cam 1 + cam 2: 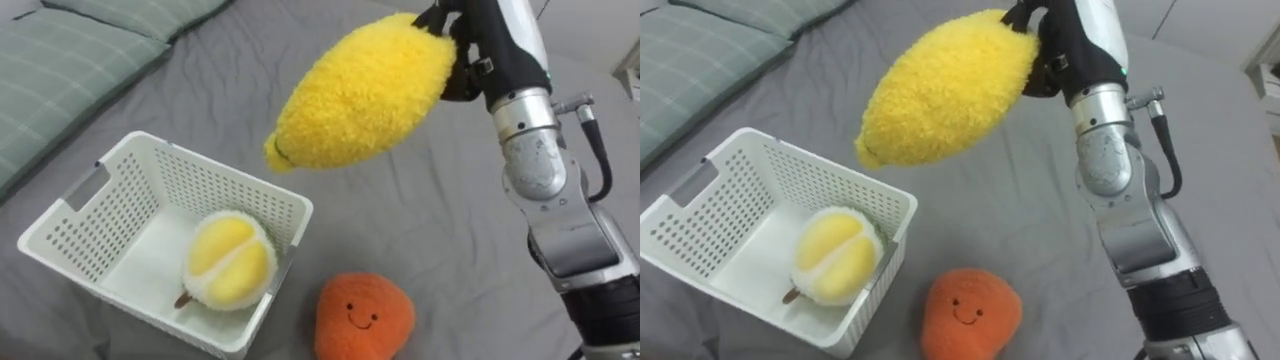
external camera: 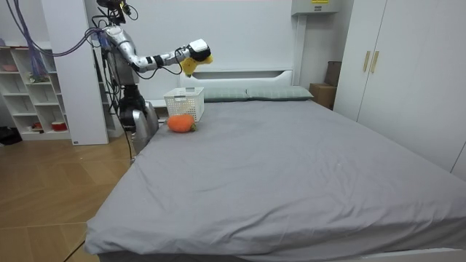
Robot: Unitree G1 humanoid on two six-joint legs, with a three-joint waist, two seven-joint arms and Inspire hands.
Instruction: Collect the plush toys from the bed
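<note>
Overhead, the right hand (image 1: pixel 462 62) grips a lemon plush (image 1: pixel 360 95) above the white basket (image 1: pixel 205 185), which holds one pale-yellow plush (image 1: pixel 230 262).

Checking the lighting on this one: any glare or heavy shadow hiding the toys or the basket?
Left eye view: soft, even light, no glare; the yellow plush toy in the right hand, the pale toy inside the white basket and the orange plush toy are all plainly lit. Room view: the bed is evenly lit, without hard shadows.
</note>
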